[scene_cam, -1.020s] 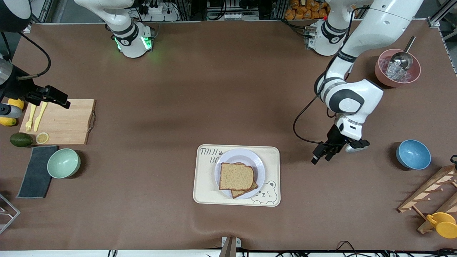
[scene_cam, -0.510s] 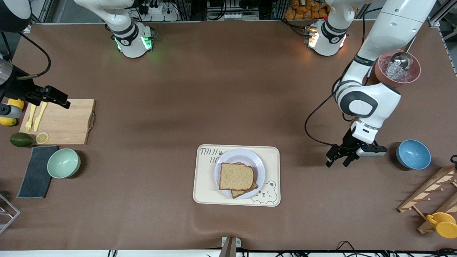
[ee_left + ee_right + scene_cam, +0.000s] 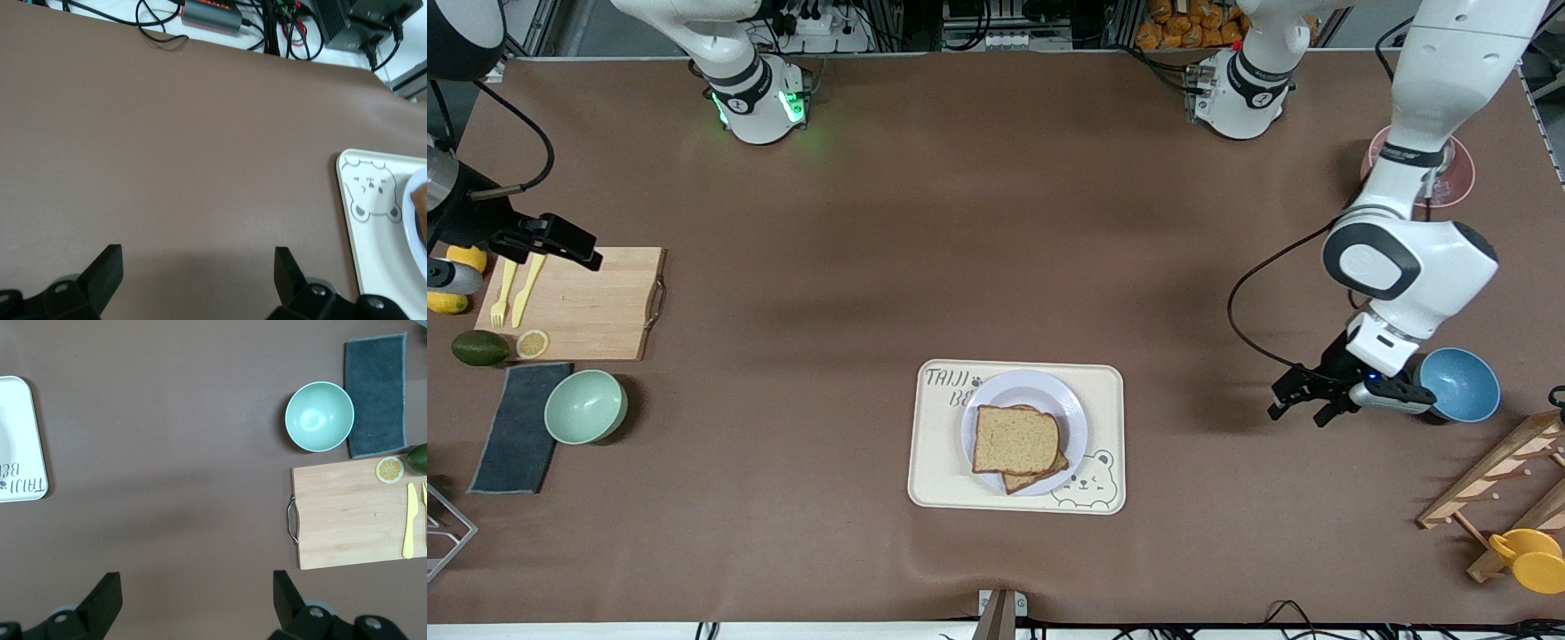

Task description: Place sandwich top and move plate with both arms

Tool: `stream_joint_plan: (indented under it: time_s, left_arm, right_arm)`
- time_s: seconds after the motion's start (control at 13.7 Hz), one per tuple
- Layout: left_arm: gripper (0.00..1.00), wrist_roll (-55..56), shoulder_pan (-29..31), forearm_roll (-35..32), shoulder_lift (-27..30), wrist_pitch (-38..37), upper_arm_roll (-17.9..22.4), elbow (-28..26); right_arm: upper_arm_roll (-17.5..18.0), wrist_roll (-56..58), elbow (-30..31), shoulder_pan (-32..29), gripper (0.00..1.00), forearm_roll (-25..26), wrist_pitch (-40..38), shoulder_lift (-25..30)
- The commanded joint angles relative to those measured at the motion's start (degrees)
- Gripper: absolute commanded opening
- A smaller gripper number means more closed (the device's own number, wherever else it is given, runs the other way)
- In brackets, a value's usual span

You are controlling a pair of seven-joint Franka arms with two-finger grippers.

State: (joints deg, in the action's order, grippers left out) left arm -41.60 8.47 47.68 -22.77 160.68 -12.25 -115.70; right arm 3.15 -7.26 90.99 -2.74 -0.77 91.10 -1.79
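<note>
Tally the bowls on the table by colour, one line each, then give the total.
Pale green bowl: 1
Blue bowl: 1
Pink bowl, mostly hidden by the left arm: 1
Total: 3

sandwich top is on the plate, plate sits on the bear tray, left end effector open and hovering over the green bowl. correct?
Not quite. In the front view the left end effector is open beside the blue bowl, not over the green one. The rest holds: the sandwich top is on the plate, which sits on the bear tray.
</note>
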Motion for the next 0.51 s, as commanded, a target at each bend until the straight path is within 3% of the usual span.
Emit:
stream_joint_plan:
  time_s: [0.0, 0.15, 0.44]
  left_arm:
    - [1.0, 8.2, 0.1, -12.3, 3.6, -7.7, 3.2, -0.2]
    - [1.0, 12.8, 0.1, -20.7, 4.6, -13.6, 5.1, 2.0]
    - [1.0, 19.4, 0.1, -30.9, 7.9, -23.7, 6.9, 4.9]
  right_arm:
    - [0.5, -0.1, -0.4, -0.8, 1.0, -0.1, 0.0, -0.1]
    - [0.5, -0.1, -0.4, -0.9, 1.0, -0.1, 0.0, -0.1]
    - [0.5, -0.1, -0.4, -0.8, 1.0, -0.1, 0.0, -0.1]
